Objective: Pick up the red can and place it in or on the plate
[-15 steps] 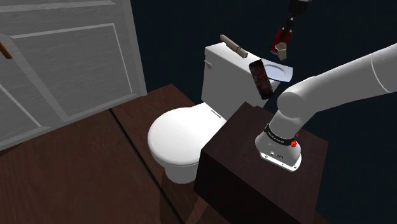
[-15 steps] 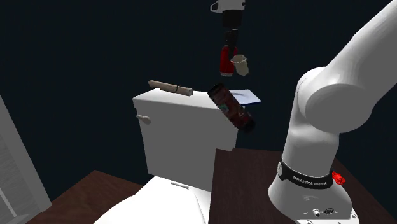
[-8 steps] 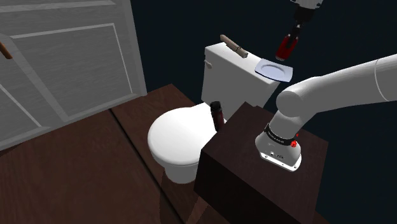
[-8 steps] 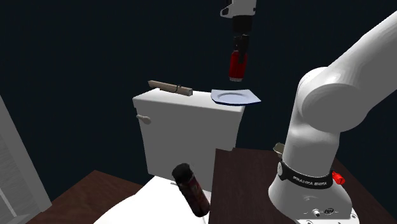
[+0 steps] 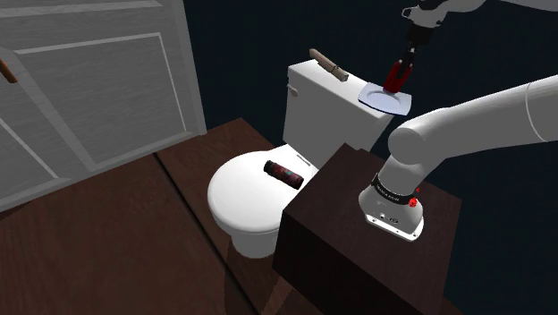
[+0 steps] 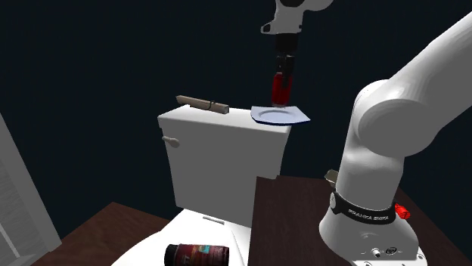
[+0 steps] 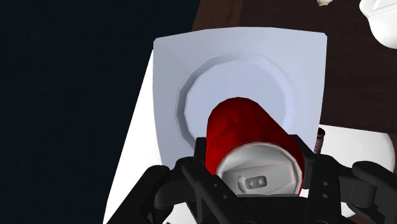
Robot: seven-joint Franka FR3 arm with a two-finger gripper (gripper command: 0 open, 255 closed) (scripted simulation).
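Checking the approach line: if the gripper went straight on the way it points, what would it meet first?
The plate: the red can clasped in the gripper would probably touch its round well first. The gap between them is unclear.

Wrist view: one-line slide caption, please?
A red can clasped in the black gripper, poised over the white square plate.

Glossy red can (image 7: 249, 130) w/ metal top; matt plate (image 7: 184, 60)
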